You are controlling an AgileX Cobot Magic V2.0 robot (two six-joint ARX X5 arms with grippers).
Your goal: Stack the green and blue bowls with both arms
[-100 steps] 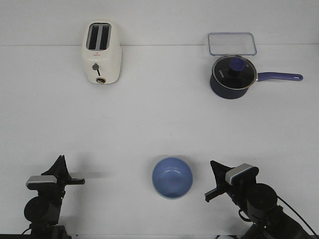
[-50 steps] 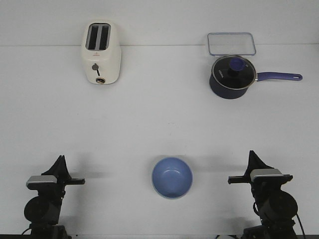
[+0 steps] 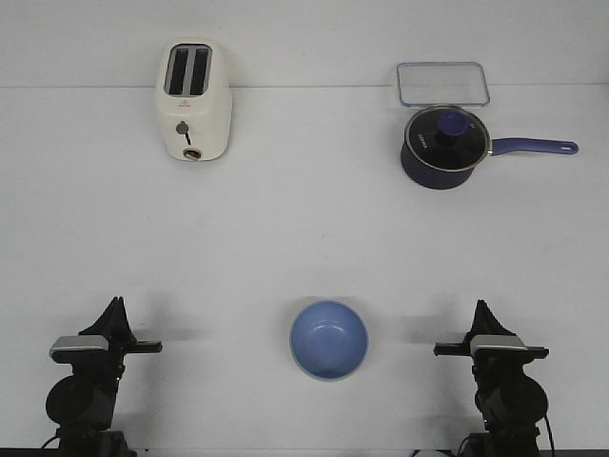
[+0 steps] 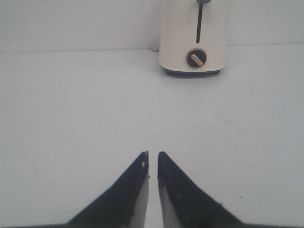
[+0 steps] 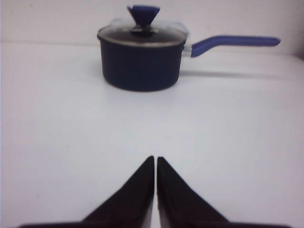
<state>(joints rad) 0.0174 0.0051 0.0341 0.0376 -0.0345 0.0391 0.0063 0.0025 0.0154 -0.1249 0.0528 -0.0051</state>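
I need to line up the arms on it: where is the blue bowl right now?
In the front view the blue bowl sits on the table's near edge, centred between the left claw and the right claw, touching neither.

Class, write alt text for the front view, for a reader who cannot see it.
A periwinkle blue bowl sits upright near the front of a white table, between two black grippers, the left gripper and right gripper, both shut and holding nothing. At the back stand a cream toaster, a clear rectangular container and a lidded navy saucepan.
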